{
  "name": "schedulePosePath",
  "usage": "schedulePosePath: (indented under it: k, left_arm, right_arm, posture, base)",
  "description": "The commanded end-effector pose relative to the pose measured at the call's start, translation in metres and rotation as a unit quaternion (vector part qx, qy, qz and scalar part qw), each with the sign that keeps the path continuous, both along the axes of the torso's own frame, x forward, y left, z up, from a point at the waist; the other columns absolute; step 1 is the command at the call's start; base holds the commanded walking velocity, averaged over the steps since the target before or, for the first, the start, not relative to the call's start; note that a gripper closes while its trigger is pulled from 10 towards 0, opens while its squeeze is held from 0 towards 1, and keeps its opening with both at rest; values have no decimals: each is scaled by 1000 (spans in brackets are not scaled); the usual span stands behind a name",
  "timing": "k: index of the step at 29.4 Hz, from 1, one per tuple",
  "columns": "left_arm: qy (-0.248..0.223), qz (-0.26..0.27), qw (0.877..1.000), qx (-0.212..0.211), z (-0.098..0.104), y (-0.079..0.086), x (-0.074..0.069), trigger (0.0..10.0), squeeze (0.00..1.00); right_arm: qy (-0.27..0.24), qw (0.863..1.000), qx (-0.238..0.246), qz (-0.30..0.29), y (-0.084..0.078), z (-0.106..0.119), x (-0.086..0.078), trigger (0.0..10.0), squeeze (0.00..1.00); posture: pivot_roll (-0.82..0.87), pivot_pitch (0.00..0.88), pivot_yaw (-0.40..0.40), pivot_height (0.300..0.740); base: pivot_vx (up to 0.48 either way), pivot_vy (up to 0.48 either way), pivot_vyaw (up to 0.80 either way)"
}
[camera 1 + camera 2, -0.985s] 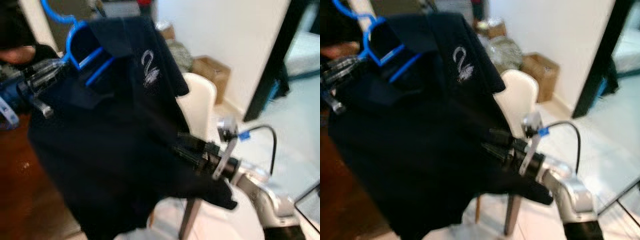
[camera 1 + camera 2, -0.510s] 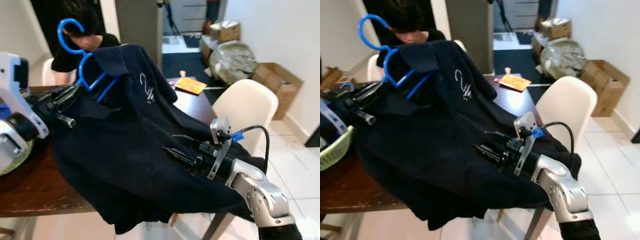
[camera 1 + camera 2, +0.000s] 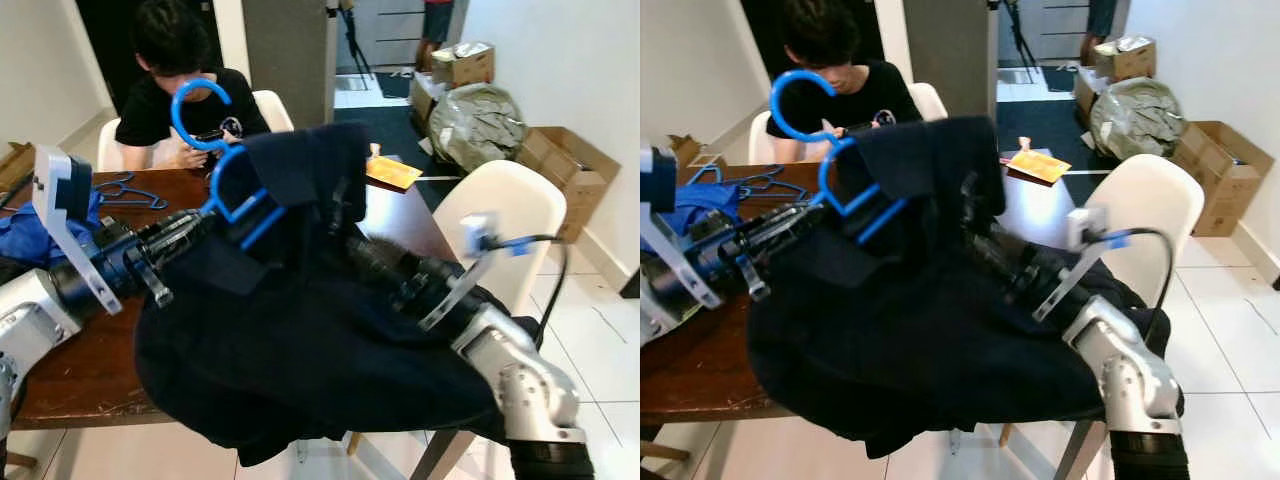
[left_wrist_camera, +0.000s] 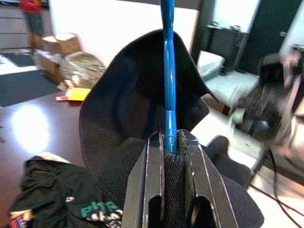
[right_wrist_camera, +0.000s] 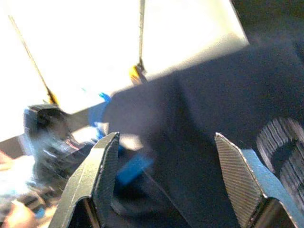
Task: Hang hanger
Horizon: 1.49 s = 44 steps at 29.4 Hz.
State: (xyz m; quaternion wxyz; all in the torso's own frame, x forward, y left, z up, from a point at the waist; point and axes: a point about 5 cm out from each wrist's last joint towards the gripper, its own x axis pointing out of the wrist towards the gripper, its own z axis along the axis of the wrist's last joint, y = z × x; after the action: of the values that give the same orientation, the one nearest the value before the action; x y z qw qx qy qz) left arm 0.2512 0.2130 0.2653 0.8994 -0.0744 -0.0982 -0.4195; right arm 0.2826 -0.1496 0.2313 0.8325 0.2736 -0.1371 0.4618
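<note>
Left end effector: clamped on the blue hanger low on its frame, leaving the hook free to catch a rail.
Right end effector: fingers apart, in front of the dark shirt beside the hanger.
Hanger: raised above the bench, shirt draped over it.
Person: seated beyond the hanger.

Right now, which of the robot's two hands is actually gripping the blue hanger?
The left hand: its fingers pinch the blue hanger carrying the dark shirt. The right hand is open, against the shirt.
</note>
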Motion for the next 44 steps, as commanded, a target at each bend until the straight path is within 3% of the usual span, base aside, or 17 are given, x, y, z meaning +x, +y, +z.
schedulePosePath:
  k: [1, 3, 4, 5, 6, 8, 10, 11, 12, 13, 14, 26, 30, 33, 37, 43, 44]
  left_arm:
    - [-12, 10, 1000, 7, 2, 6, 2, 10000, 0]
    - [-17, 9, 1000, -3, 3, 8, 3, 10000, 0]
    - [-22, 6, 1000, -11, 5, 7, 3, 10000, 0]
    - [-22, 6, 1000, -11, 5, 7, 3, 10000, 0]
    - [-27, 1, 999, -18, 6, 7, 3, 10000, 0]
    - [-30, -2, 999, -25, 6, 7, 3, 10000, 0]
    - [-40, 3, 998, -54, 7, 7, 9, 10000, 0]
    - [-40, 3, 998, -54, 7, 7, 9, 10000, 0]
    - [-43, 3, 996, -79, 8, 5, 13, 10000, 0]
    - [-43, 3, 996, -79, 8, 5, 13, 10000, 0]
    - [-47, -10, 994, -99, 8, -2, 17, 10000, 0]
    - [-49, -51, 992, -108, 10, -16, 20, 10000, 0]
    - [-49, -57, 992, -104, 10, -20, 20, 10000, 0]
    - [-51, -54, 992, -106, 10, -21, 21, 10000, 0]
    - [-51, -50, 992, -108, 10, -20, 19, 10000, 0]
    - [-50, -49, 992, -108, 9, -20, 19, 10000, 0]
    - [-50, -48, 992, -109, 10, -20, 20, 10000, 0]
  right_arm:
    - [-24, 999, 13, 27, 3, 12, -6, 10000, 0]
    - [-50, 998, 9, 32, 6, 25, -9, 10000, 0]
    - [-59, 998, 20, 33, 8, 34, -9, 10000, 94]
    - [-59, 998, 20, 33, 8, 34, -9, 10000, 94]
    - [-68, 997, 28, 34, 11, 43, -10, 10000, 1000]
    - [-79, 995, 30, 45, 16, 50, -12, 10000, 1000]
    - [-111, 989, -77, 52, 38, 50, -18, 10000, 1000]
    - [-111, 989, -77, 52, 38, 50, -18, 10000, 1000]
    - [-127, 978, -162, 35, 50, 41, -18, 10000, 1000]
    - [-127, 978, -162, 35, 50, 41, -18, 10000, 1000]
    - [-144, 955, -258, 2, 61, 27, -14, 10000, 0]
    - [-122, 956, -250, -90, 66, 41, -2, 10000, 0]
    - [-92, 962, -215, -143, 55, 48, 8, 10000, 0]
    - [-96, 963, -216, -128, 45, 43, 3, 10000, 0]
    - [-99, 955, -229, -160, 28, 41, 1, 10000, 0]
    - [-120, 968, -208, -72, 32, 47, -18, 10000, 0]
    - [-128, 960, -245, -46, 31, 40, -24, 10000, 0]
  posture:
    - [72, 0, 24, 735]
    - [69, 0, 26, 735]
    - [64, 0, 28, 735]
    - [64, 0, 28, 735]
    - [64, 0, 28, 735]
    - [64, 0, 28, 735]
    - [57, 0, 32, 735]
    - [57, 0, 32, 735]
    - [54, 0, 33, 735]
    - [54, 0, 33, 735]
    - [46, 0, 39, 735]
    - [28, 0, 61, 735]
    - [27, 4, 63, 735]
    - [30, 5, 63, 735]
    - [28, 9, 65, 735]
    - [30, 9, 68, 735]
    - [32, 7, 71, 735]
  base:
    - [0, 0, 0]
    - [0, 0, 0]
    - [0, 0, 0]
    - [0, 0, 0]
    - [0, 0, 0]
    - [0, 0, 0]
    - [0, 0, 0]
    - [0, 0, 0]
    - [0, 0, 0]
    - [0, 0, 0]
    - [0, 0, 0]
    - [0, 0, 0]
    - [0, 0, 0]
    - [0, 0, 0]
    - [0, 0, 0]
    - [0, 0, 0]
    - [0, 0, 0]
